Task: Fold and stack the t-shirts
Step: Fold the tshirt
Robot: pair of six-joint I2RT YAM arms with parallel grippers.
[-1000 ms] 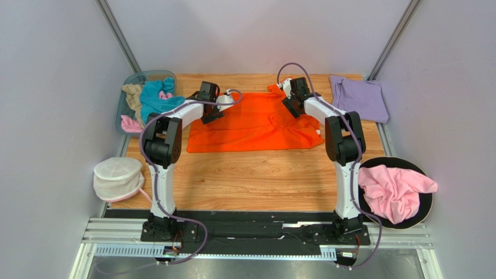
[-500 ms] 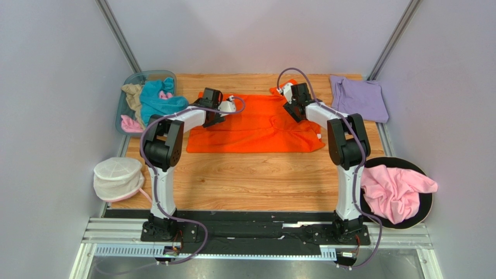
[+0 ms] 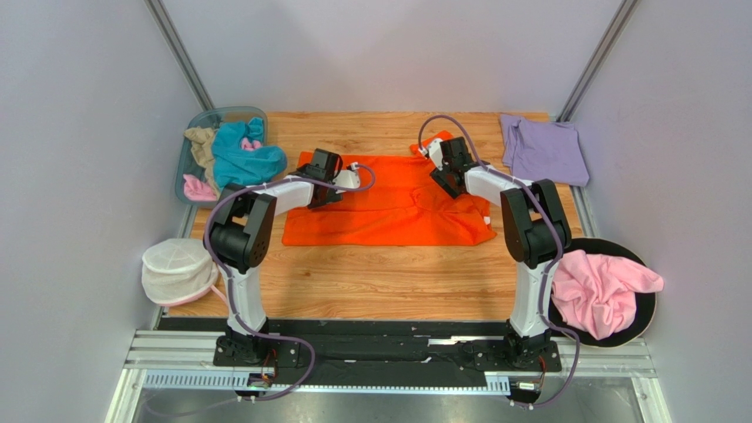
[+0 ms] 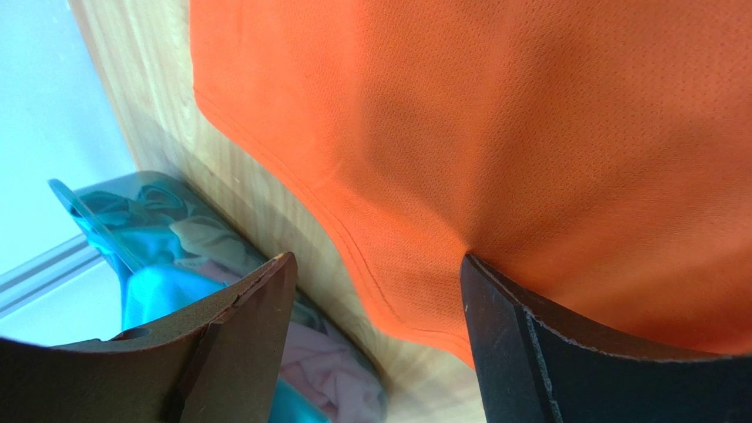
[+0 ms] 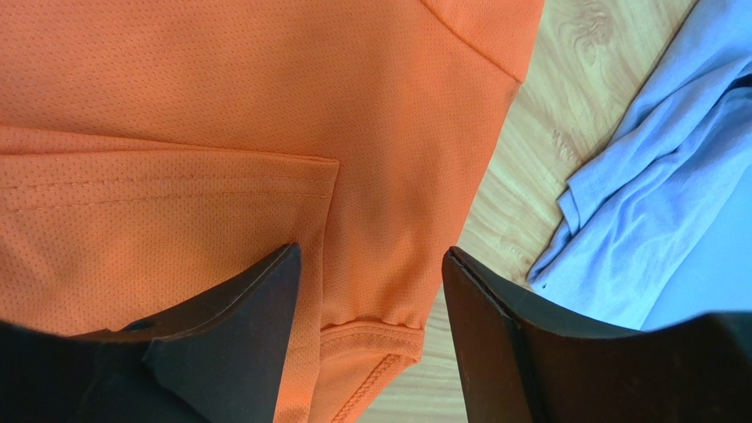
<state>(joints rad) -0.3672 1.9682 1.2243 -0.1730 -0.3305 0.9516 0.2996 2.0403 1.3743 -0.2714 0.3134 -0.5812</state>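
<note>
A bright orange t-shirt lies spread flat across the middle of the wooden table. My left gripper is low over its far left corner. In the left wrist view the left gripper is open, the shirt's hem runs between the fingers, and one finger presses into the cloth. My right gripper sits over the far right sleeve. It is open too, with the sleeve hem between its fingers. A pale lavender t-shirt lies at the far right corner.
A clear bin at the far left holds teal, tan and pink shirts. A white mesh pouch rests by the left edge. A pink t-shirt is bunched on a black round tray at the right. Grey walls close in both sides.
Both grippers have come towards the near edge, and the orange t-shirt has slid the same way with them. Its jaws on both sides stay as wide as before.
</note>
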